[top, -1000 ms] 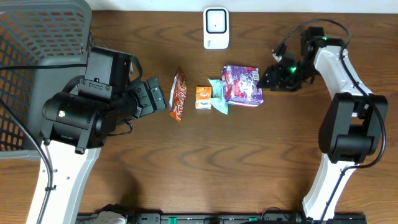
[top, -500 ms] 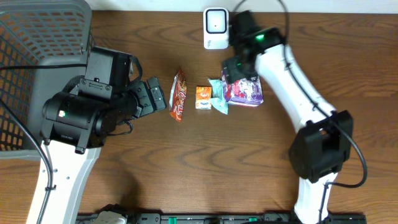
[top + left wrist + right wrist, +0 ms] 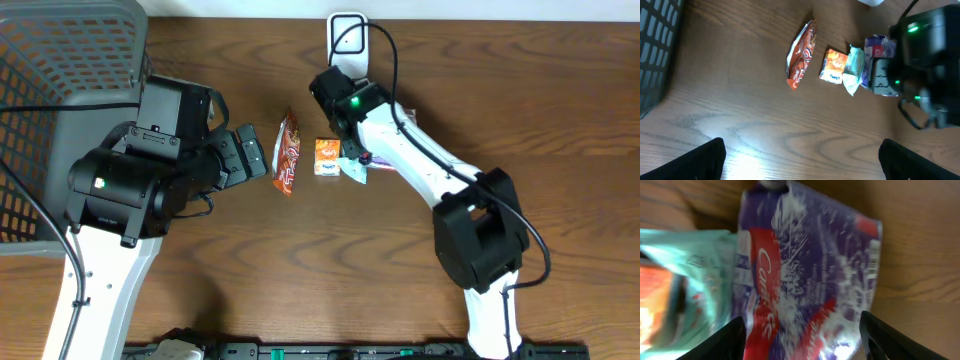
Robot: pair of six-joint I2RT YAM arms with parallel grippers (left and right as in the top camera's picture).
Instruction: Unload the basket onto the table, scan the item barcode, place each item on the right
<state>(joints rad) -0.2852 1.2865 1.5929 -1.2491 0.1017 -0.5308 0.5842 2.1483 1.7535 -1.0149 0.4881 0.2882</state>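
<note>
Four packets lie in a row mid-table: an orange-red snack packet [image 3: 288, 152] [image 3: 802, 55], a small orange packet [image 3: 326, 157] [image 3: 834, 65], a teal packet [image 3: 350, 162] [image 3: 855, 70] and a purple packet [image 3: 810, 265] [image 3: 875, 46]. The purple one is mostly hidden under my right arm in the overhead view. My right gripper [image 3: 350, 125] [image 3: 802, 340] hovers over it, open, a finger on each side, nothing gripped. The picture is blurred. The white scanner [image 3: 347, 30] stands at the far edge. My left gripper [image 3: 250, 155] [image 3: 802, 162] stays open to the left of the row, holding nothing.
A large grey mesh basket [image 3: 60, 60] [image 3: 655, 45] fills the far left corner. My right arm [image 3: 430, 175] stretches diagonally from the front right across the table. Bare wood lies in front of the packets.
My right arm has swung from the table's right side leftwards, to just in front of the scanner, and now sits over the purple packet. The left arm and the packets have not moved.
</note>
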